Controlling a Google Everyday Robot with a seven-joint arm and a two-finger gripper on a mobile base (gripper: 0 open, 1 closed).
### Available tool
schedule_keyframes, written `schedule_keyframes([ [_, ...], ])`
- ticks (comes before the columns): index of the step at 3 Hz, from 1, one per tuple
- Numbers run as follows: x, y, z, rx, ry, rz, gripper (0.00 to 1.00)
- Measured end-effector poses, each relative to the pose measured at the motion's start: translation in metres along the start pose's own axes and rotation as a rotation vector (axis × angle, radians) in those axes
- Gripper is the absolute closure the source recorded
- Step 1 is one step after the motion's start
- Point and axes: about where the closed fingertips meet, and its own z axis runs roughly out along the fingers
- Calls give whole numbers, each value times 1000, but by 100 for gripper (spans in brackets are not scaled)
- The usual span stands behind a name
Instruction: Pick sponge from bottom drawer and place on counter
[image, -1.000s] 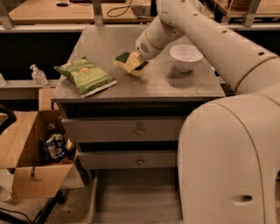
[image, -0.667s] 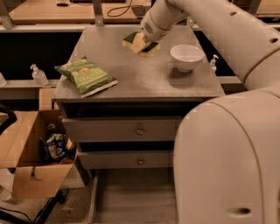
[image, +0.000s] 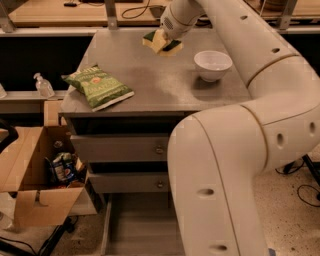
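Since a second ago, my gripper (image: 165, 36) has carried the small flat scrub sponge (image: 160, 41), dark green with a yellow layer, from the middle of the flat grey counter (image: 150, 87) to its far edge. It went away from the crinkly green chip bag (image: 97, 88) on the near left, and now it is just far and left of the round white bowl (image: 212, 64). The bag and the bowl have not moved. My gripper is closed on the sponge and holds it. The sponge hangs over the counter and does not touch it. So the hard part looks done: the sponge is out of the wide grey bottom drawer (image: 142, 227), which stands pulled open down below. I think what is left is to go down a little, let go and lift away. The sponge is tipped, not flat. Its long side runs left to right, with the left end higher and farther and the right end lower and nearer. The yellow layer faces near, and dark green shows at both ends.
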Motion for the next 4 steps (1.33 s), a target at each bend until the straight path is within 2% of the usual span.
schedule_keyframes([
  [1,-28,9,22,-11,-19,-28,100],
  [2,-53,20,39,-4,-53,-19,100],
  [3,-52,20,41,-7,-50,-20,81],
  [4,-51,22,46,-11,-45,-20,58],
])
